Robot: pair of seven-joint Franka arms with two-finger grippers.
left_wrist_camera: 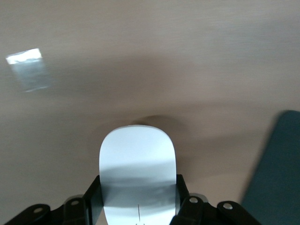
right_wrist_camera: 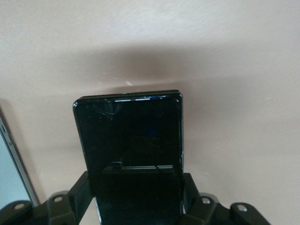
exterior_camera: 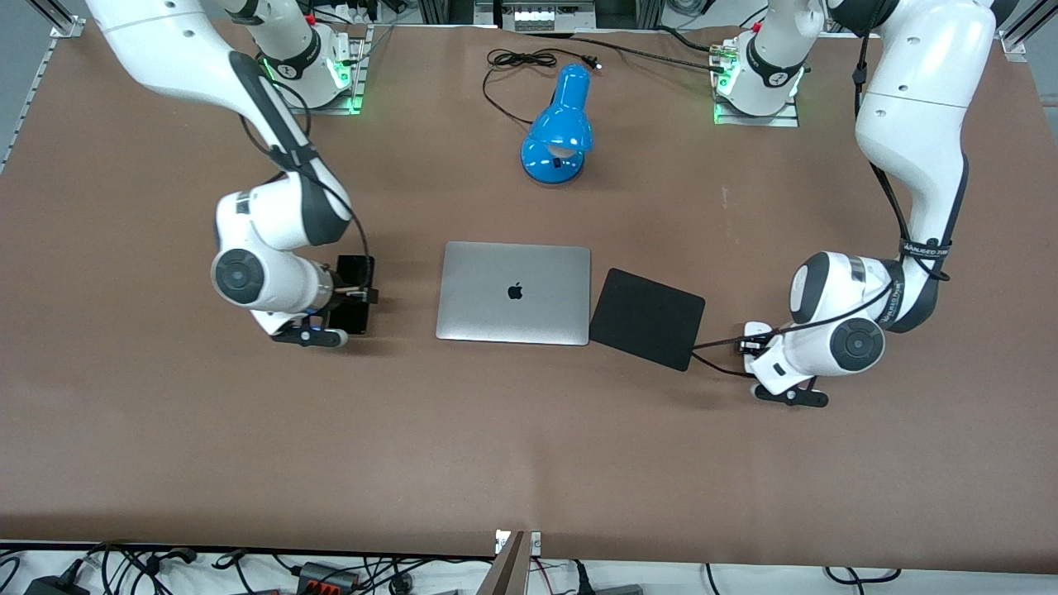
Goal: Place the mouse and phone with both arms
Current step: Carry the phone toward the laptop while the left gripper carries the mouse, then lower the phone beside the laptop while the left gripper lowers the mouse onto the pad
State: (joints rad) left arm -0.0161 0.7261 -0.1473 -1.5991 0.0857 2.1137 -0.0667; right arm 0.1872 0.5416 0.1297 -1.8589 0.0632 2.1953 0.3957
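Note:
My right gripper [exterior_camera: 354,295] is shut on the black glossy phone [exterior_camera: 355,269] low over the table, beside the laptop toward the right arm's end. In the right wrist view the phone [right_wrist_camera: 129,136] sits between the fingers [right_wrist_camera: 79,192] of the gripper [right_wrist_camera: 136,199]. My left gripper [exterior_camera: 756,347] is low over the table beside the black pad, toward the left arm's end. In the left wrist view it [left_wrist_camera: 137,204] is shut on the white mouse [left_wrist_camera: 137,164], whose sides the fingers [left_wrist_camera: 93,197] grip. The mouse is partly hidden in the front view. I cannot tell whether either object touches the table.
A closed silver laptop [exterior_camera: 514,292] lies mid-table with a matte black square pad [exterior_camera: 646,317] against its side; the pad's edge shows in the left wrist view [left_wrist_camera: 276,173]. A blue desk lamp [exterior_camera: 559,128] with its cord lies farther from the front camera.

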